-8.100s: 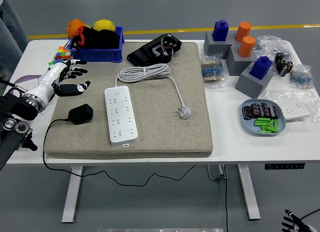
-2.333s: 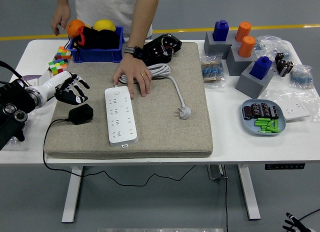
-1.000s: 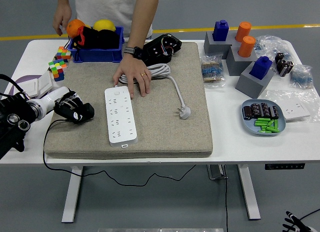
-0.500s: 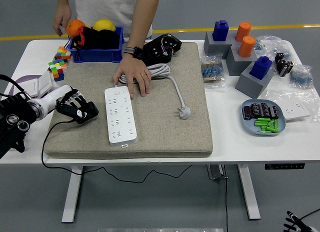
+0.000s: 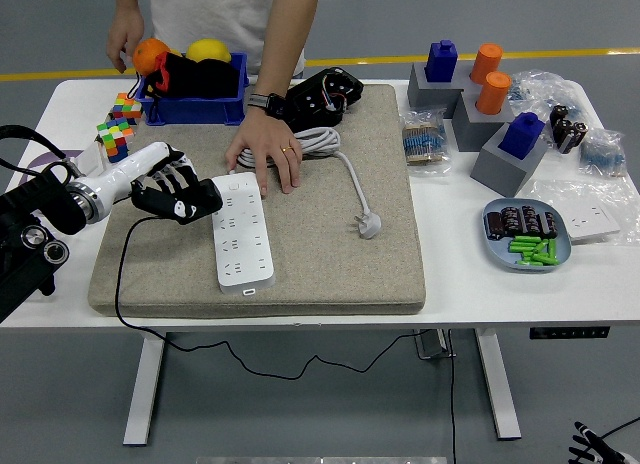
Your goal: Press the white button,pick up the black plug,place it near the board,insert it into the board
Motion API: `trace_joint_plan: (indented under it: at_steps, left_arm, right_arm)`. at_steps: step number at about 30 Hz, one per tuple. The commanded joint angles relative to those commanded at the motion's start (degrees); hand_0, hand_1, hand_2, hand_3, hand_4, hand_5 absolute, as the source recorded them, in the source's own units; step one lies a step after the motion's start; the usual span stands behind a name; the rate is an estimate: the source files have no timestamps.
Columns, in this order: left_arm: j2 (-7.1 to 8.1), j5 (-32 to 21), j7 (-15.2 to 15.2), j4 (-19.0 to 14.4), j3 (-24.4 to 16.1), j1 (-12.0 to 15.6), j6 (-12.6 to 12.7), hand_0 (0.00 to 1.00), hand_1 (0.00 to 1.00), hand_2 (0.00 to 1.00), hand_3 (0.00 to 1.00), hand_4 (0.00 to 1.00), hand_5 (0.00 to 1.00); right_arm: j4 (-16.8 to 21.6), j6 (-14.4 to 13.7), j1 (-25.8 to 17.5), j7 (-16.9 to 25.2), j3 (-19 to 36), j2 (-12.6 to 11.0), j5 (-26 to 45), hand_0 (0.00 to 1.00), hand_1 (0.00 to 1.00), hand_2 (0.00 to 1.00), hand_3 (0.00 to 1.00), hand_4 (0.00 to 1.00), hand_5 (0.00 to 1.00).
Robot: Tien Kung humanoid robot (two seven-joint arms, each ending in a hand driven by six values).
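Observation:
My left hand [image 5: 178, 190] is curled around the black plug [image 5: 200, 198], holding it above the grey mat [image 5: 330, 254] at the left edge of the white power strip [image 5: 241, 230]. The plug's black cord [image 5: 122, 274] trails down over the mat's left side and off the table's front. A person's hand [image 5: 268, 150] rests flat on the far end of the power strip, pinning it. The strip's white cable [image 5: 310, 144] coils behind it, and its white plug [image 5: 370, 224] lies on the mat to the right.
A blue bin [image 5: 195, 84] with fruit and colour cubes [image 5: 120, 119] stand at the back left. A black device [image 5: 320, 96] sits at the mat's far edge. Grey blocks with blue and orange caps [image 5: 490, 114], bags and a blue plate [image 5: 528, 234] fill the right side.
My left hand closed on the black plug, lifted it off the mat and carried it right, up to the power strip's left edge. The person's hand stayed on the strip.

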Motion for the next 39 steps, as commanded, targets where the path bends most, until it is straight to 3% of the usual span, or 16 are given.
trace_joint_plan:
  at_steps: [7,16,24,39]
  left_arm:
    - [-0.16,0.3,-1.1,1.8,6.7,-4.1,0.4,0.391,0.307,0.363,0.394,0.702,0.002]
    - [-2.73,1.2,-0.7,4.8,9.7,-7.2,0.4,0.392,0.306,0.362,0.396,0.700,0.002]
    - [-4.02,3.0,-0.2,7.5,11.5,-8.5,0.3,0.393,0.305,0.362,0.397,0.699,0.002]
    - [-2.79,4.5,0.4,7.4,12.2,-9.2,-0.5,0.390,0.302,0.357,0.391,0.695,0.002]
  right_arm:
    - [0.0,-0.1,0.1,0.0,-0.4,-0.2,0.3,0.795,0.689,0.677,0.649,0.755,0.575]
    - [0.0,-0.1,0.0,-0.1,0.1,0.0,0.2,0.793,0.687,0.677,0.650,0.755,0.574]
    - [0.0,-0.1,-0.1,0.0,0.4,0.1,0.0,0.792,0.687,0.676,0.649,0.754,0.573]
    - [0.0,-0.1,0.0,0.0,1.0,0.1,-0.1,0.790,0.684,0.674,0.647,0.745,0.560]
